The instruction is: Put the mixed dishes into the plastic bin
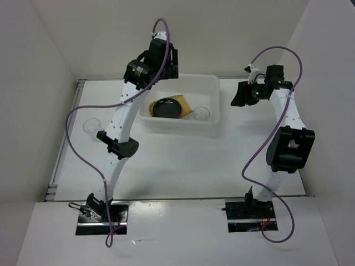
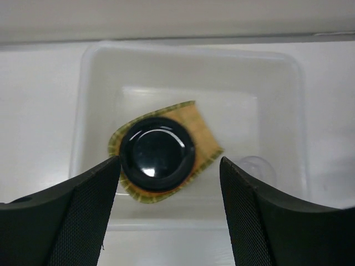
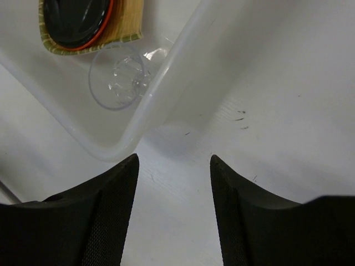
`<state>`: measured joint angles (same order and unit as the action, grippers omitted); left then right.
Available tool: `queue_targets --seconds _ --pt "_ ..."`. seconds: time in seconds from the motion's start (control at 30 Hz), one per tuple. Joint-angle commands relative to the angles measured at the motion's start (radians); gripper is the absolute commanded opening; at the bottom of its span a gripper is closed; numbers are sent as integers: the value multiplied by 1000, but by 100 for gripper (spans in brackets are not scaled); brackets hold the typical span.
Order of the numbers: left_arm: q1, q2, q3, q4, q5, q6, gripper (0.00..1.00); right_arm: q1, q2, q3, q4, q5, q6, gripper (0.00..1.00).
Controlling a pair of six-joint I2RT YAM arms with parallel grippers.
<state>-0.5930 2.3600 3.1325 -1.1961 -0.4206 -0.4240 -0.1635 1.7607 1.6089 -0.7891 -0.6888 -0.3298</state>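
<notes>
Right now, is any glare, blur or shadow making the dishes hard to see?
Left wrist view: bright glints sit on the black plate, and the near fingers look slightly soft. Right wrist view: the clear cup nearly vanishes against the plastic bin, which throws a soft shadow at its corner. Top view: a second clear cup is faint on the white table.

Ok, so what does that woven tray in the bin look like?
The bamboo tray is tan and woven, with a greenish braided edge, one rounded end and one straight end. It lies flat on the floor of the white plastic bin. A black plate sits on it over an orange plate, hiding most of it. A clear cup lies close beside it.
</notes>
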Motion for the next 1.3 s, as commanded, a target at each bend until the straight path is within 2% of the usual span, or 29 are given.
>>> queue_targets --seconds 0.0,0.1,0.2,0.3,0.47,0.63,0.77,0.93,1.1,1.27 --pt "67 45 -29 -102 -24 -79 79 18 43 89 4 -28 18 59" --pt "145 45 -104 -102 48 -145 79 27 106 147 -39 -41 18 57" --pt "196 79 -78 -102 81 -136 79 27 125 181 -61 -64 18 56" --pt "257 102 -147 -102 146 -127 80 36 163 204 -71 -74 18 56" --pt "277 166 -184 -102 204 -102 80 70 203 252 -111 -74 8 58" --pt "289 232 -221 -102 192 -111 79 107 212 282 -142 -52 8 56" --pt "312 272 -212 -102 218 -111 70 107 221 302 -142 -43 17 50" --pt "354 294 -223 -102 218 -111 60 139 241 333 -151 -34 28 49" --pt "363 294 -210 -102 218 -111 57 168 272 333 -130 15 48 49" --pt "363 294 -246 -102 218 -111 51 179 315 333 -130 63 67 40"
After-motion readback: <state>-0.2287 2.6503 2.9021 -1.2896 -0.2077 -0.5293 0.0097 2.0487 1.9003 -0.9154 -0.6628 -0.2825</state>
